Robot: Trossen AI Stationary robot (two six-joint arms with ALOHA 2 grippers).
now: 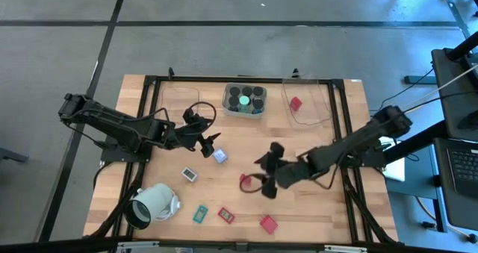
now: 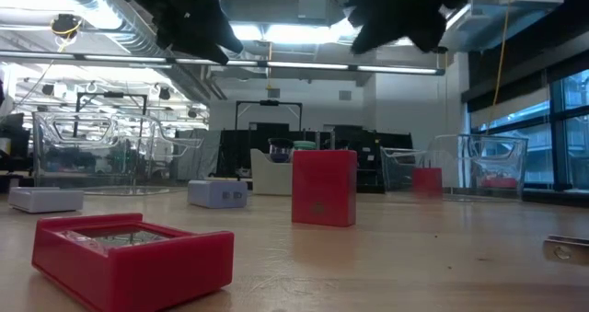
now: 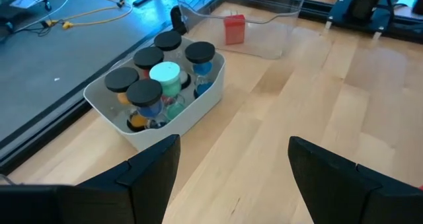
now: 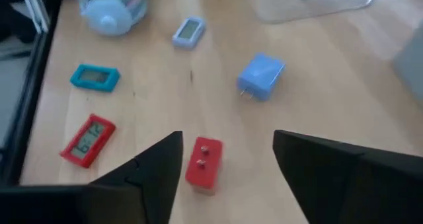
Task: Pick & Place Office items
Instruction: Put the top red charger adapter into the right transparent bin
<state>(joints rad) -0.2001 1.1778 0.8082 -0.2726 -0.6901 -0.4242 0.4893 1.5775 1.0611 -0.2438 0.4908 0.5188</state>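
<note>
Wooden table [image 1: 314,201], both arms reaching in over it. Largest loose object: pale mint-white hollow cylinder [image 1: 151,204] lying on its side near the front left corner; not a task piece.

Clear tray [image 1: 326,111] at the far right holds one red block [image 1: 296,103]. A small white tub [image 3: 198,108] at the far centre is packed with black-capped cylinders, one green-topped [image 3: 165,74].

Left gripper [image 1: 208,144] sits mid-table, left of centre, fingers spread, nothing between them. Pale blue cube [image 1: 219,156] lies just beside its tip. The left wrist view looks past the fingers toward the tub.

Right gripper [image 4: 225,168] hangs over the table centre, jaws spread wide and empty. The small red block [image 4: 204,163] lies on the wood directly in the gap between the fingers in the right wrist view; in the high view it shows at the gripper's left edge [image 1: 245,180]. Its long axis appears to run along the gap rather than across it, so the jaws would close on its narrow width. Judgement: the right arm is nearer and better lined up; a straight descent looks sufficient.

Scattered flat pieces near the front: white rectangle [image 1: 189,175], teal rectangle [image 1: 200,213], red rectangle [image 1: 225,215], another red block [image 1: 268,223].
</note>
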